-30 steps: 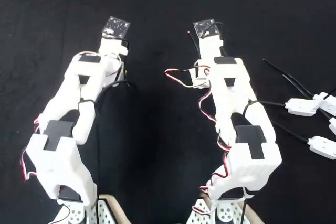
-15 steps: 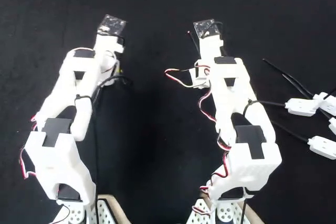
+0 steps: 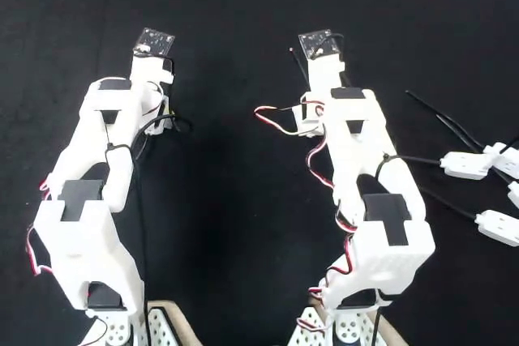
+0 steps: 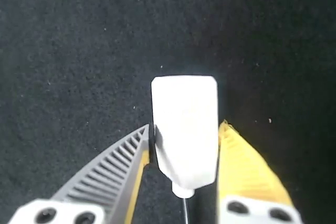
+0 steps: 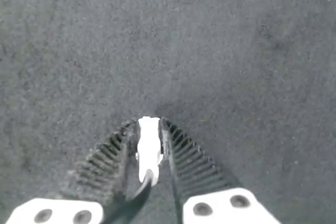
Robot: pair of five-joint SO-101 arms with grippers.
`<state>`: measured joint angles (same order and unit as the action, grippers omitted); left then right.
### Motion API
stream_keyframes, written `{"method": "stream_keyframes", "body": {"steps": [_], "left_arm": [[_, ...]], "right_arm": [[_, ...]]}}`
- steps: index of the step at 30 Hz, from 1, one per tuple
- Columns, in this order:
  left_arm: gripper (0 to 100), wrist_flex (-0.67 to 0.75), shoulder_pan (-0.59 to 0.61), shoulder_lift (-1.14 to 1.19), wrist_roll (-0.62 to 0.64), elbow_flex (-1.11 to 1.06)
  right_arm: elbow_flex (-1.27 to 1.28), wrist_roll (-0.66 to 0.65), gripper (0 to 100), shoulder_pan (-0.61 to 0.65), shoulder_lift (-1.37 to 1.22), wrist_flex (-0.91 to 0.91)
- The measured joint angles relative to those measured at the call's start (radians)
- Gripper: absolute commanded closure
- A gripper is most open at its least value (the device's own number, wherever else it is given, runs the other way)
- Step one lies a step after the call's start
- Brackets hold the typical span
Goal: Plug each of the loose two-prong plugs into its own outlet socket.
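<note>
My left gripper (image 4: 185,126) is closing on a white rectangular connector block (image 4: 184,109) just above the black cloth. A thin cable leaves the block's near end, and I cannot tell whether it is a plug or a socket. My right gripper (image 5: 148,123) is shut on a small white plug (image 5: 148,145), seen edge-on with a black cable trailing from it. In the high view the left arm (image 3: 105,143) stretches towards the far left of the table. The right arm (image 3: 357,143) stretches up the middle.
Several loose white connectors with black cables lie at the table's right edge, among them one (image 3: 466,165), another (image 3: 497,227) and a third (image 3: 507,155). The black cloth (image 3: 243,200) covers the whole table. Red and dark items stand beyond the far edge.
The left arm has swung to the left. The right arm has stayed still.
</note>
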<state>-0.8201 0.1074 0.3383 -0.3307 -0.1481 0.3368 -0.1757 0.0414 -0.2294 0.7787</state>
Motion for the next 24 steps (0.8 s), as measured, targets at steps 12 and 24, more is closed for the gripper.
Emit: {"method": "stream_keyframes", "body": {"steps": [12,24], "left_arm": [[97,-0.071,-0.002,0.0,0.002,0.0],[97,-0.219,-0.161,-0.19,-0.095,-0.201]], "right_arm": [[0.0,0.0,98.6,-0.002,0.0,0.0],[-0.023,-0.005,98.6,-0.003,-0.002,0.031]]}}
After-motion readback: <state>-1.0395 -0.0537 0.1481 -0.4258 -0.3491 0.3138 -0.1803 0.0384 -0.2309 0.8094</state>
